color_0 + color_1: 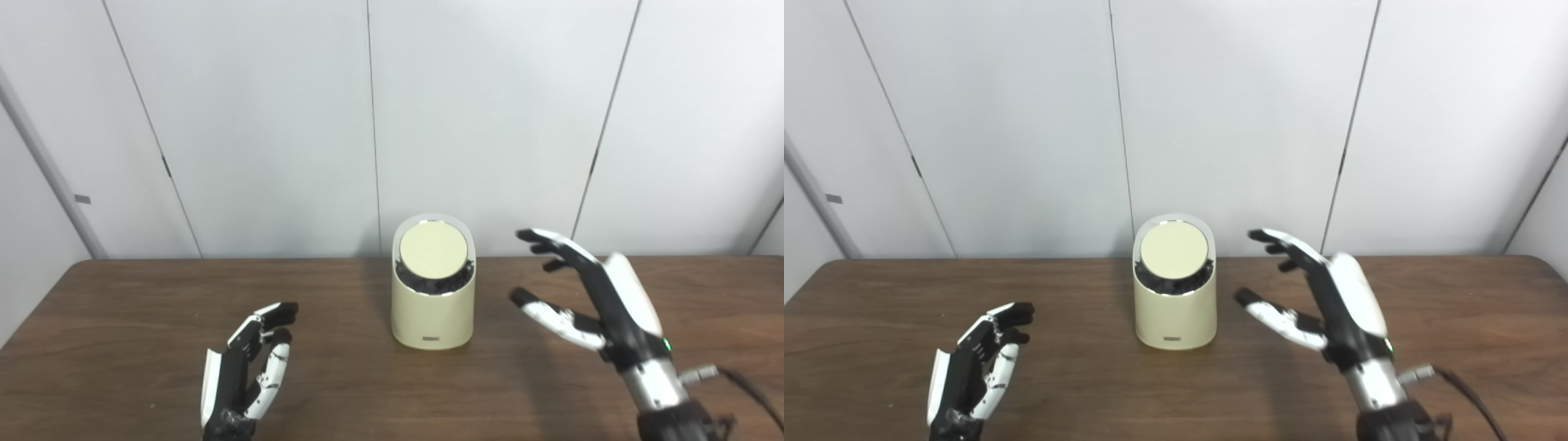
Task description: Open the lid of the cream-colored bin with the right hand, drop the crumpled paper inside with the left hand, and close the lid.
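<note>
Spanning the whole lower half of both views, a dark brown wooden table (122, 318) runs up to a wall of pale grey panels (257, 122) split by thin dark seams. Near the table's back edge, about midway across, stands the cream-colored bin (433, 318), upright, its front face carrying a small dark label low down. Its round lid (433, 250) is tipped up, its flat face turned toward the cameras, and a dark liner shows in the gap beneath it. To the right of the bin and apart from it, the right hand (591, 294) is raised above the table, empty, with fingers spread wide and pointing toward the bin and the thumb held lower, well separated from them. Nearer the front edge on the left, the left hand (248, 367) hovers well above the table with its palm facing inward; its fingers are loosely curled but not closed, and it holds nothing. No crumpled paper can be made out in either view.
</note>
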`<act>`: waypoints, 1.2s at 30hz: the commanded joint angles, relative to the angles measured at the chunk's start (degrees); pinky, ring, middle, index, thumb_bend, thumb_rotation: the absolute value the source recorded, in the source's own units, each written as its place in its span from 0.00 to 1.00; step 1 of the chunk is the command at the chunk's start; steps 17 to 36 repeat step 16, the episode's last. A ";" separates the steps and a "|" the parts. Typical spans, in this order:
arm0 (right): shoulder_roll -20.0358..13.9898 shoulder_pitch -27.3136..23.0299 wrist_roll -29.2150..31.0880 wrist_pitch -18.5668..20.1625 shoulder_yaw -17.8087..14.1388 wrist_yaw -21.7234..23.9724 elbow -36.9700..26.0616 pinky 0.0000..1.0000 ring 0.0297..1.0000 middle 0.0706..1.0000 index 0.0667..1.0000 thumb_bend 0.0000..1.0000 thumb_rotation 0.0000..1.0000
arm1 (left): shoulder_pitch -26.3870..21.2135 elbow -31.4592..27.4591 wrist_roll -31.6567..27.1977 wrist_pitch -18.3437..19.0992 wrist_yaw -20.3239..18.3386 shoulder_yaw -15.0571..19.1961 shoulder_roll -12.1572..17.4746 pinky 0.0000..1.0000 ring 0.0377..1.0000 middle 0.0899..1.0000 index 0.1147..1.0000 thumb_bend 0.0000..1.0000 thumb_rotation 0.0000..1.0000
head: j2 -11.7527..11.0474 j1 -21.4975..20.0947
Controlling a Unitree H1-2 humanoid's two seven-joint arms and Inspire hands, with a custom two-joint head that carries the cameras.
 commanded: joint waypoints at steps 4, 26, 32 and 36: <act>1.79 0.74 8.43 -14.22 -0.33 -10.12 5.43 0.72 0.79 0.79 0.76 0.29 0.65 | -1.53 -1.62 -1.06 -2.87 -0.07 0.95 1.71 0.63 0.72 0.71 0.68 0.27 0.67 | -0.37 0.01; 0.72 3.90 13.64 -14.32 4.02 -19.18 10.11 0.74 0.79 0.79 0.77 0.28 0.64 | -1.44 -2.72 -2.67 -4.75 0.33 1.63 1.09 0.63 0.71 0.72 0.68 0.19 0.71 | -1.01 0.55; 0.72 3.90 13.64 -14.32 4.02 -19.18 10.11 0.74 0.79 0.79 0.77 0.28 0.64 | -1.44 -2.72 -2.67 -4.75 0.33 1.63 1.09 0.63 0.71 0.72 0.68 0.19 0.71 | -1.01 0.55; 0.72 3.90 13.64 -14.32 4.02 -19.18 10.11 0.74 0.79 0.79 0.77 0.28 0.64 | -1.44 -2.72 -2.67 -4.75 0.33 1.63 1.09 0.63 0.71 0.72 0.68 0.19 0.71 | -1.01 0.55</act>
